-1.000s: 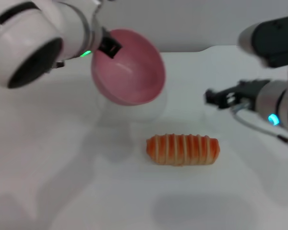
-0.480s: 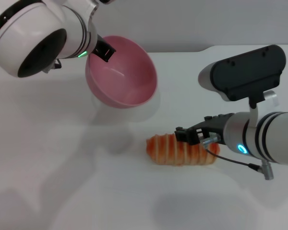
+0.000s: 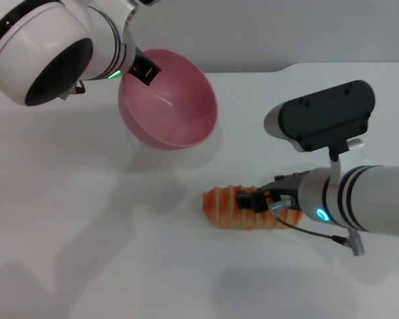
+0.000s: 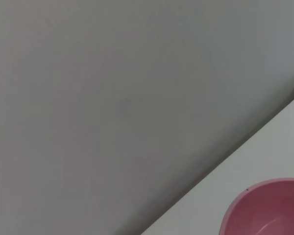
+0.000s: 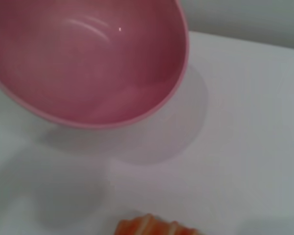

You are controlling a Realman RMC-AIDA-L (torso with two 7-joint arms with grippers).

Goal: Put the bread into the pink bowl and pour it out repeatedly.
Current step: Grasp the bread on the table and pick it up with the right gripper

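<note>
The pink bowl (image 3: 176,109) hangs tilted above the table at the back left, its hollow facing me with nothing in it. My left gripper (image 3: 146,68) is shut on its far left rim. The bowl also shows in the left wrist view (image 4: 269,208) and fills the upper left of the right wrist view (image 5: 88,58). The bread (image 3: 219,206), orange-brown with pale stripes, lies lengthwise on the table in front of the bowl. My right gripper (image 3: 251,199) sits low on the bread's top, covering its middle. Only the end of the bread (image 5: 152,227) shows in the right wrist view.
The white table (image 3: 86,252) carries nothing else in view. Its back edge (image 3: 253,69) meets a grey wall just behind the bowl. The right arm's dark housing (image 3: 322,123) hangs over the table's right side.
My right arm came in from the right and dropped onto the bread. The bowl kept about the same tilt and shifted slightly left, then stayed still.
</note>
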